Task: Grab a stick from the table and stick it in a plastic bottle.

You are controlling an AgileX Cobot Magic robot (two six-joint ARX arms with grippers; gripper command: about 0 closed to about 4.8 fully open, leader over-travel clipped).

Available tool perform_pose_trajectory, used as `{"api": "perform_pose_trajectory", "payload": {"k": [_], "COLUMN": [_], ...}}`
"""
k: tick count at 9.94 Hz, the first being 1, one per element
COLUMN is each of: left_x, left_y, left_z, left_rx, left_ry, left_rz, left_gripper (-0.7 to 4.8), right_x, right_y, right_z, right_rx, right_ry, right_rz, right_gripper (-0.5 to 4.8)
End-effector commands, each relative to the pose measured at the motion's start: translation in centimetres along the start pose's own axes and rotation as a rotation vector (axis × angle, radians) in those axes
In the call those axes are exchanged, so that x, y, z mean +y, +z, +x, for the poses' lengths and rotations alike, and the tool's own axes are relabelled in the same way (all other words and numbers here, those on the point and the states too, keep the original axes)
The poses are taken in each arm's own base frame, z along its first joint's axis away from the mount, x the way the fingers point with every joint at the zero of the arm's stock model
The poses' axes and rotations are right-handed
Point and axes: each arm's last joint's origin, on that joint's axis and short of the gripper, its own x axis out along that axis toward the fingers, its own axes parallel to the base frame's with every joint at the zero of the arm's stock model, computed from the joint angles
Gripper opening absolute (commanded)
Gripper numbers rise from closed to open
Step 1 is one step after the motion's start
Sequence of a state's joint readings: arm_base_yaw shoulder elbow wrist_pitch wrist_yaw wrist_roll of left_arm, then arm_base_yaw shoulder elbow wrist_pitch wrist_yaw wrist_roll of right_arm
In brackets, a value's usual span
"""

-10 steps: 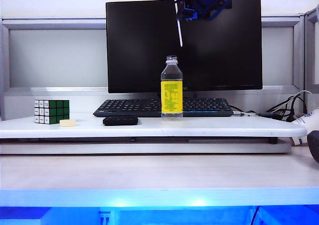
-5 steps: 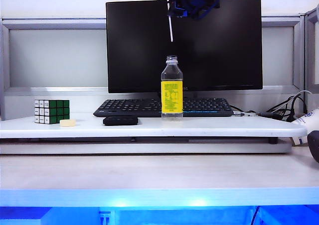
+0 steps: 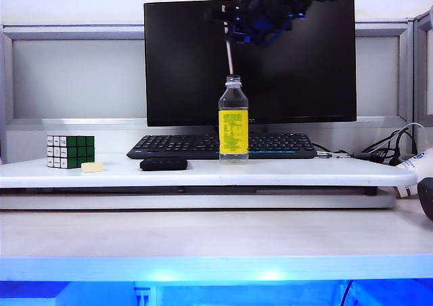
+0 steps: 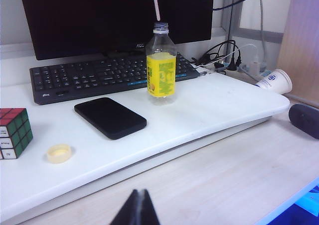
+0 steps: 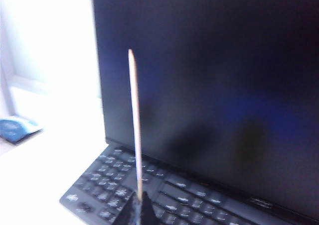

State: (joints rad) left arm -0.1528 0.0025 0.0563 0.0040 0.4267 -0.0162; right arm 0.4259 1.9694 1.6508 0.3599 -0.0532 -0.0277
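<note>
- The right gripper [image 3: 230, 23] hung high in front of the black monitor [image 3: 298, 69], jaws pinched tight on the thin pale wooden stick [image 3: 230, 57].
- The stick pointed down, its tip just above the open neck of the clear plastic bottle with the yellow label [image 3: 233, 120].
- The bottle stood upright on the raised white shelf board [image 3: 304, 172], before the black keyboard [image 3: 176, 145].
- The left gripper [image 4: 137, 210] sat low over the pale wood-grain table [image 4: 239, 175], fingers pressed together, empty.

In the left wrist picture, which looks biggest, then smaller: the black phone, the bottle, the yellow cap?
1. Black phone and plastic bottle: look about alike, and the phone is nearer, so unsure.
2. Yellow cap: smallest.
</note>
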Motion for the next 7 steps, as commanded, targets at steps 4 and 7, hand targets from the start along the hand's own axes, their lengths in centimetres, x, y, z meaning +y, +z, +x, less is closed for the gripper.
{"api": "perform_pose_trajectory", "payload": {"k": [4, 7], "left_x": [0.02, 0.02], "left_y": [0.16, 0.15], "left_z": [0.0, 0.0], "left_rx": [-0.012, -0.012], "left_ry": [0.005, 0.005], "left_rz": [0.014, 0.014], "left_gripper": [-0.06, -0.06], "right_x": [-1.1, -1.06], "right_y": [0.42, 0.44], "right_z": [-0.11, -0.11], "right_rx": [-0.018, -0.018], "right_ry": [-0.012, -0.002], "right_rz": [-0.004, 0.024], "right_gripper": [-0.09, -0.09]}}
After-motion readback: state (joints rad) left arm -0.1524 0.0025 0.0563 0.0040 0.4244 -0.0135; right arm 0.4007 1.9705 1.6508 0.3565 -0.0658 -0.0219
